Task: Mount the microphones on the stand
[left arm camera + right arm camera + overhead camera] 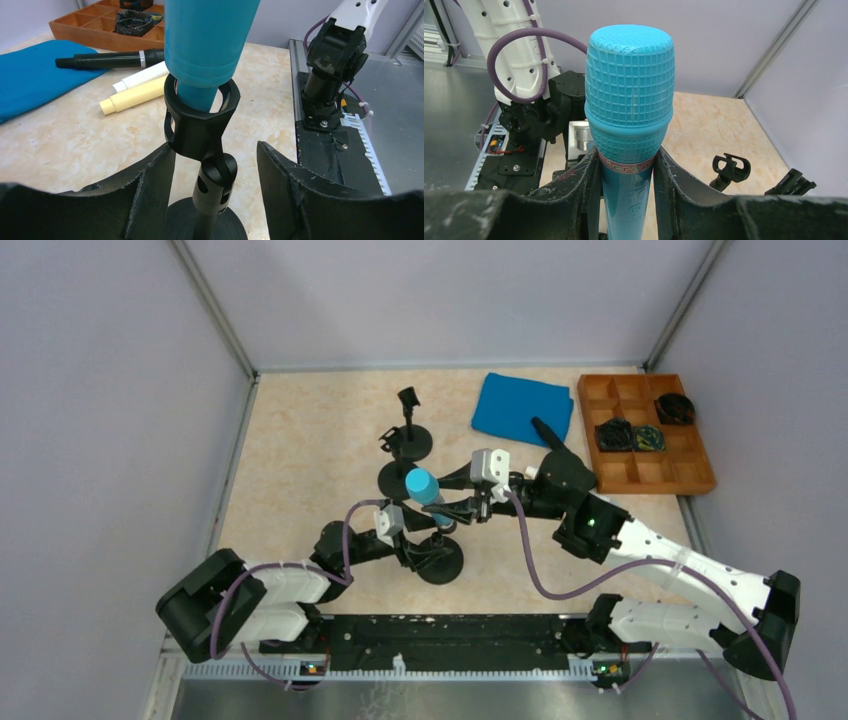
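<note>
My right gripper (447, 508) (626, 160) is shut on the light blue microphone (423, 486) (629, 100), just below its head, and holds it upright. Its tapered handle (207, 45) sits in the ring clip (197, 125) of the nearest black stand (440, 562). My left gripper (425, 550) (214, 150) is open, its fingers either side of the stand's swivel joint (215, 182) with gaps showing. The black microphone (107, 60) (548, 430), the white one (142, 77) and the cream one (132, 97) lie on the table by the cloth.
A blue cloth (522, 408) lies at the back. A wooden compartment tray (690, 455) with black items stands at the back right. Two more black stands (408, 440) (397, 480) with empty clips (730, 170) stand behind the near one. Walls close in on both sides.
</note>
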Robot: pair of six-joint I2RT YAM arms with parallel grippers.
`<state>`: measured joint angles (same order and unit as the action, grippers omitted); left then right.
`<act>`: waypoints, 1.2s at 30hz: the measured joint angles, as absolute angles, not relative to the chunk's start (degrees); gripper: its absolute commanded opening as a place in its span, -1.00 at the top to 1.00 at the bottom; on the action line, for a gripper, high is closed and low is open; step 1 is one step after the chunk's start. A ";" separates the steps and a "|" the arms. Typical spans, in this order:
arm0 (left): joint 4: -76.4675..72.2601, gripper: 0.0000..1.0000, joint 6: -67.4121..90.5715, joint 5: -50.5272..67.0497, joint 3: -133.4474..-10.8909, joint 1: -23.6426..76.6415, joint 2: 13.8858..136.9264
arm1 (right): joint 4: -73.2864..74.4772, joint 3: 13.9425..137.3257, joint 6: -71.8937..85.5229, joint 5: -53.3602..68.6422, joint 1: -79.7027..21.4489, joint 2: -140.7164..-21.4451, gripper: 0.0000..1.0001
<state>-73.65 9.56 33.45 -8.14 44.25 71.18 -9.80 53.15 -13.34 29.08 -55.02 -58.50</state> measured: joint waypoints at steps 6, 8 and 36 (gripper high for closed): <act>-70.28 -0.10 10.55 37.56 -9.72 43.22 70.76 | -9.37 53.15 -13.32 28.51 -55.02 -58.24 1.00; -70.08 0.04 11.07 38.83 -10.11 42.98 71.20 | -9.15 53.12 -13.30 28.47 -55.02 -58.13 1.00; -51.57 1.00 12.29 9.85 -17.17 52.01 66.46 | -23.31 45.34 -16.03 15.92 -55.00 -52.14 1.00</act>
